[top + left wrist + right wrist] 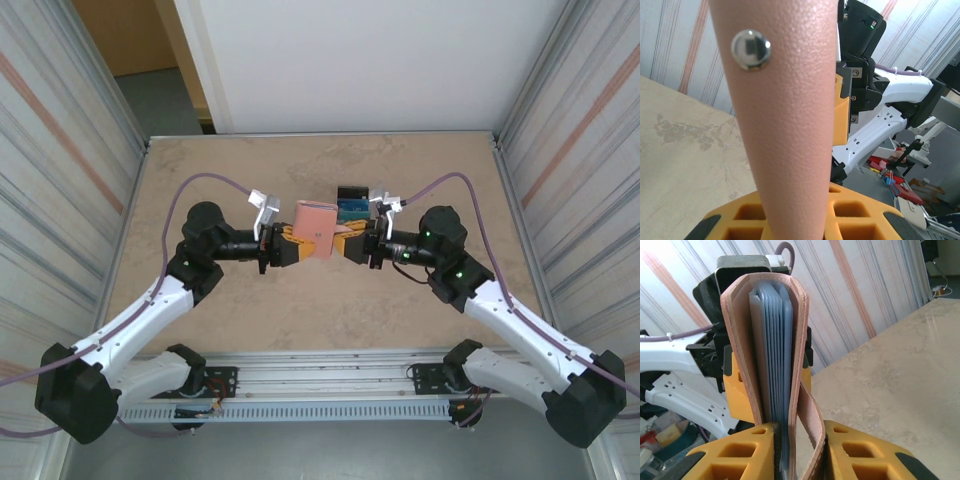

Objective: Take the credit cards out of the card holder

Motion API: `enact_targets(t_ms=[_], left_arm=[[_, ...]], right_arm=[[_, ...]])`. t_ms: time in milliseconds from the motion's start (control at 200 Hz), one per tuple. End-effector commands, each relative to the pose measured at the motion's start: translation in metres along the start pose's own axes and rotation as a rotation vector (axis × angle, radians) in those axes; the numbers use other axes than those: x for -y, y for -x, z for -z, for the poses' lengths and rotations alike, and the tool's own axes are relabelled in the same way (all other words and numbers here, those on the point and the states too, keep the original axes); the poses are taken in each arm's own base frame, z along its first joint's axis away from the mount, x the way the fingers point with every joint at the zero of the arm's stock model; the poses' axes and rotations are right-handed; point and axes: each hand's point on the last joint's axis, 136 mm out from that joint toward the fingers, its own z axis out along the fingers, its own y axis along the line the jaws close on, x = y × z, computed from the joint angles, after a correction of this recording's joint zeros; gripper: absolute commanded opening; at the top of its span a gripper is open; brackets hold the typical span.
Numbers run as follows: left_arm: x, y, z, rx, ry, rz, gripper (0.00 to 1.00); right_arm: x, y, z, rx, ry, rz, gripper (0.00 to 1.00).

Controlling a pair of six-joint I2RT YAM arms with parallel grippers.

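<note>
**Two Hands, One Wallet: Card Holder Held Aloft Over the Worktop**

The small salmon-pink, pebble-grained folding card holder hangs in the air between the two arms, above the middle of the beige marbled worktop, pinched at one edge. The left hand is closed narrow on one edge, its orange fingers flat against the cover. The right hand is part open at the other side, where the open mouth shows. From the right wrist, a tight sheaf of pale blue-grey pockets stands between the two leather-look covers, and a thin closing tab curls loose down between the fingers. A round silver snap stud shines on the outer face. Black, blue and teal plastic credit cards appear to lie on the worktop just beyond the holder, near the right hand. Whether any card sits inside the pockets cannot be told. The holder looks light, soft and floppy, likely to bow or twist under a pull, so a firm hold near the spine seems wise, with the other hand working at the mouth. The cards look thin, stiff and slick, best pinched by an exposed edge and drawn straight out.
</note>
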Motion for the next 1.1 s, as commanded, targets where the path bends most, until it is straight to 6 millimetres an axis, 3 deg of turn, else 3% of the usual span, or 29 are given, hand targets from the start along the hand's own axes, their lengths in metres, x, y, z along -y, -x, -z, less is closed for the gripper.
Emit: enact_targets(t_ms=[0, 195, 296, 396, 586, 877, 1092], left_arm=[[0.031, 0.016, -0.003, 0.020, -0.089, -0.113, 0.00], [0.020, 0.014, -0.007, 0.018, -0.043, -0.081, 0.00], [0.011, 0.013, -0.008, 0.025, -0.007, -0.057, 0.00], [0.001, 0.012, -0.006, 0.038, 0.039, -0.029, 0.23], [-0.022, 0.016, 0.004, 0.085, 0.106, 0.068, 0.57], [-0.045, 0.003, -0.004, 0.076, 0.115, 0.186, 0.75], [-0.052, -0.001, -0.012, 0.043, 0.130, 0.206, 0.86]], right_arm=[[-0.009, 0.004, -0.007, -0.004, 0.034, 0.033, 0.27], [-0.016, -0.001, -0.017, -0.040, 0.092, 0.034, 0.31], [-0.017, 0.000, -0.016, -0.042, 0.078, 0.047, 0.15], [-0.010, 0.001, -0.014, -0.033, 0.025, 0.041, 0.02], [0.007, 0.005, -0.003, 0.000, -0.113, 0.026, 0.00], [0.040, 0.005, 0.002, -0.004, -0.311, -0.029, 0.00], [0.049, 0.010, 0.004, 0.016, -0.369, -0.048, 0.00]])
